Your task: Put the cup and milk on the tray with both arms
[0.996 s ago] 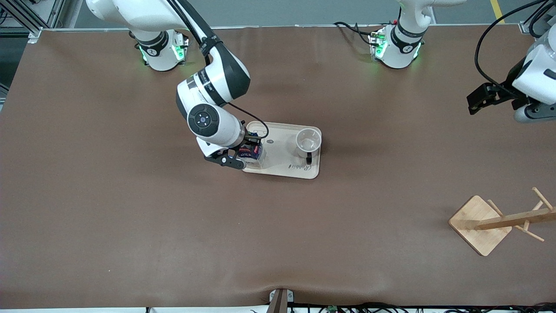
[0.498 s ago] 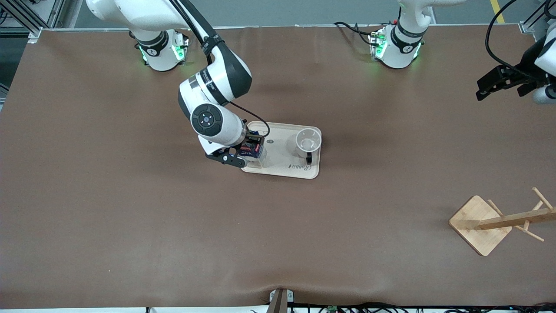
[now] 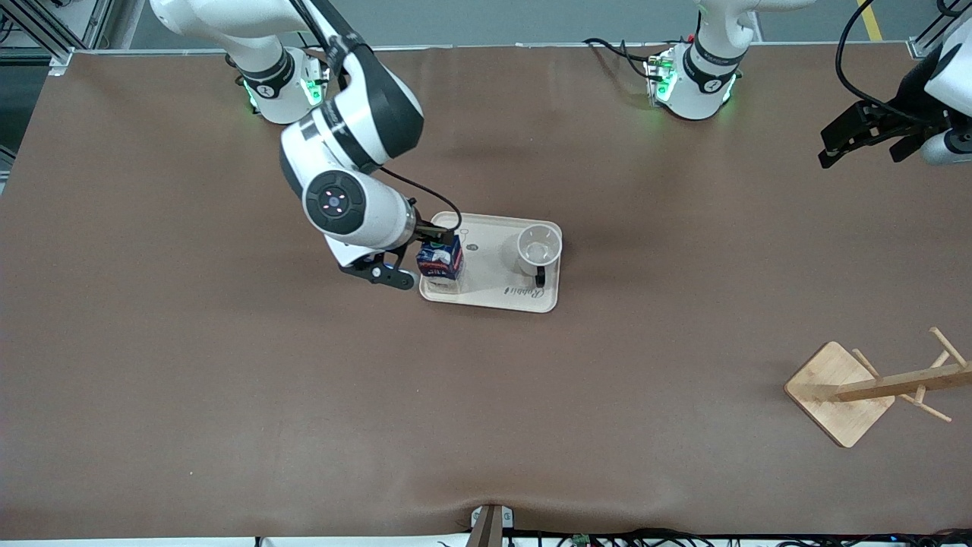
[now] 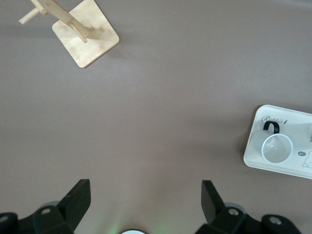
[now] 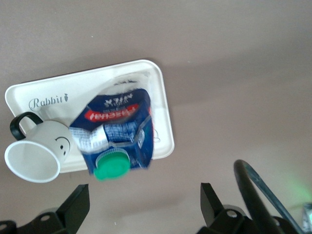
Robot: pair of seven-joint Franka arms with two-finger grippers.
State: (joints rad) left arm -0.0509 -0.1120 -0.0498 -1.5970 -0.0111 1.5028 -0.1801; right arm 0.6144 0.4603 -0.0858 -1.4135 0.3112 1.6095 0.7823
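Note:
The cream tray (image 3: 493, 270) lies mid-table. The dark-blue milk (image 3: 440, 260) stands upright on its end toward the right arm, green cap up, with nothing gripping it. The white cup (image 3: 538, 246) stands on the tray's other end, its black handle toward the front camera. My right gripper (image 3: 406, 257) hangs open over the table just beside the tray's edge. In the right wrist view the right gripper (image 5: 144, 204) has only brown table between its fingers, past the milk (image 5: 114, 131), cup (image 5: 41, 146) and tray (image 5: 97, 83). My left gripper (image 3: 839, 140) is open and empty.
A wooden rack (image 3: 839, 395) with pegs lies on its square base near the left arm's end of the table, nearer the front camera. The left wrist view shows the left gripper (image 4: 145, 195), this rack (image 4: 85, 39), the tray (image 4: 256, 146) and cup (image 4: 277, 147).
My right gripper has opened, let go of the milk and drawn back from the tray toward its base. The milk stays standing on the tray. The left gripper shifted slightly.

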